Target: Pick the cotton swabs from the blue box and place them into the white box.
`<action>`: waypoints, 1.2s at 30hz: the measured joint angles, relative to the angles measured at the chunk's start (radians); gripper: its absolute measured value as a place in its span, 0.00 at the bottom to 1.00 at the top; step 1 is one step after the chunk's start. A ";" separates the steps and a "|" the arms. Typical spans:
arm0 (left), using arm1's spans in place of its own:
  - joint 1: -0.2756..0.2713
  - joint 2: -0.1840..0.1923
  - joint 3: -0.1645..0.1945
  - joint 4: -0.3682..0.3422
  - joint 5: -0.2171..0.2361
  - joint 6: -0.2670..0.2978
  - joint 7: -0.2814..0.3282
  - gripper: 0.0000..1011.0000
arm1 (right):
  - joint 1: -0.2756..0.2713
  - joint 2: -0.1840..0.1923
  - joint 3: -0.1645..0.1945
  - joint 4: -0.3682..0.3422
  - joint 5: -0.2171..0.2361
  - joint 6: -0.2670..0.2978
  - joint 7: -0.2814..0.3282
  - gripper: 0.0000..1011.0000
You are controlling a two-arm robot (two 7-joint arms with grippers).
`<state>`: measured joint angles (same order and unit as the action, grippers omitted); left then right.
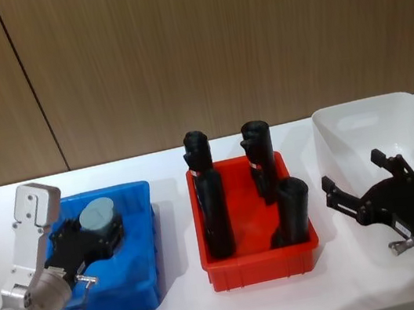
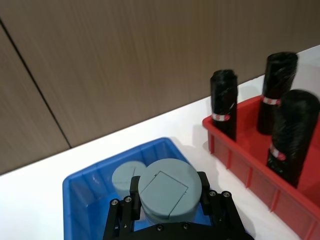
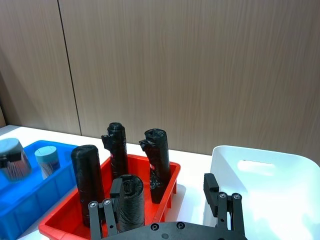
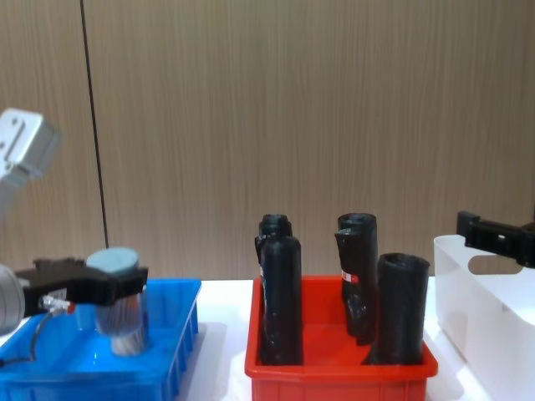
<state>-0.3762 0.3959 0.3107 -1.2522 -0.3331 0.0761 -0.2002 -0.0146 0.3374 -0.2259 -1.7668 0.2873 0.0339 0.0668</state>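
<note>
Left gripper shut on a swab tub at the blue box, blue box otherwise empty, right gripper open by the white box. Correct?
Not empty: the left wrist view shows a second cotton swab tub standing in the blue box behind the held cotton swab tub. The rest stands: left gripper shut on that tub, right gripper open by the white box.

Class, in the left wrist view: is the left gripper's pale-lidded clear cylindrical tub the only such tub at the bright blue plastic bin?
No, a second tub stands in the blue bin beside the held tub in the left gripper.
</note>
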 joint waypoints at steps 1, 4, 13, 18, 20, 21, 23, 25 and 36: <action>0.004 0.003 -0.001 -0.013 0.002 -0.002 -0.004 0.65 | 0.000 0.000 0.000 0.000 0.000 0.000 0.000 0.99; 0.014 0.014 -0.005 -0.050 0.008 -0.010 -0.026 0.65 | 0.000 0.000 0.000 0.000 0.000 0.000 0.000 0.99; 0.034 0.040 -0.012 -0.135 0.013 -0.032 -0.118 0.65 | 0.000 0.000 0.000 0.000 0.000 0.000 0.000 0.99; 0.037 0.049 -0.015 -0.165 0.002 -0.041 -0.184 0.65 | 0.000 0.000 0.000 0.000 0.000 0.000 0.000 0.99; 0.038 0.051 -0.015 -0.172 -0.003 -0.044 -0.207 0.65 | 0.000 0.000 0.000 0.000 0.000 0.000 0.000 0.99; 0.038 0.053 -0.015 -0.177 -0.008 -0.046 -0.226 0.65 | 0.000 0.000 0.000 0.000 0.000 0.000 0.000 0.99; 0.038 0.054 -0.015 -0.182 -0.014 -0.048 -0.247 0.65 | 0.000 0.000 0.000 0.000 0.000 0.000 0.000 0.99; 0.037 0.056 -0.015 -0.187 -0.024 -0.050 -0.281 0.65 | 0.000 0.000 0.000 0.000 0.000 0.000 0.000 0.99; 0.023 0.055 -0.009 -0.194 -0.082 -0.053 -0.437 0.65 | 0.000 0.000 0.000 0.000 0.000 0.000 0.000 0.99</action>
<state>-0.3528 0.4511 0.3016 -1.4462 -0.4155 0.0233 -0.6375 -0.0146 0.3375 -0.2259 -1.7667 0.2873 0.0340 0.0668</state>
